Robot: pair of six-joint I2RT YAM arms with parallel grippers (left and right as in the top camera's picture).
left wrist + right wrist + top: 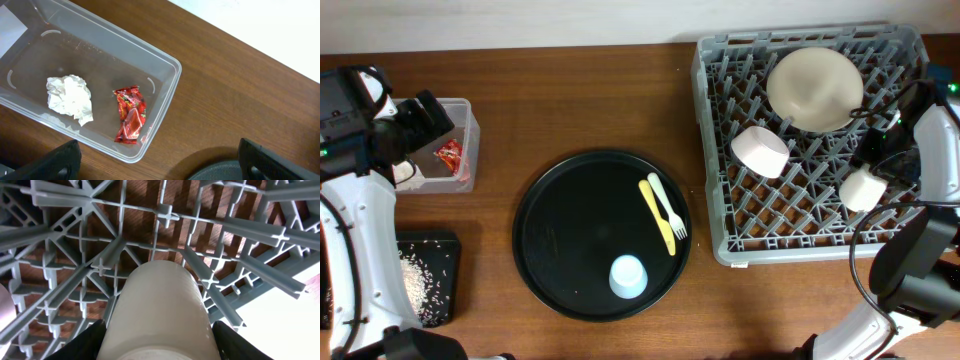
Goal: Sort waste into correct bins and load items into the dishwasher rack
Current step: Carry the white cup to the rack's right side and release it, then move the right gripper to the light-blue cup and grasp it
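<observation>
In the grey dishwasher rack (720,150) my right gripper (875,165) is opening around the white cup (863,189). The right wrist view shows that cup (160,310) filling the gap between the black fingers (82,345), over the rack's pegs (100,255). A cream bowl (815,88) and another white cup (760,150) also sit in the rack. My left gripper (425,125) hangs open and empty over the near rim of the clear tub (170,85), which holds a white tissue wad (70,97) and a red wrapper (130,115).
The round black tray (560,240) in the middle carries a white fork, a pale yellow spoon (657,215) and a light blue cup (627,277). A shallow black tray (445,250) with rice grains (418,280) lies at the front left, partly under my left arm.
</observation>
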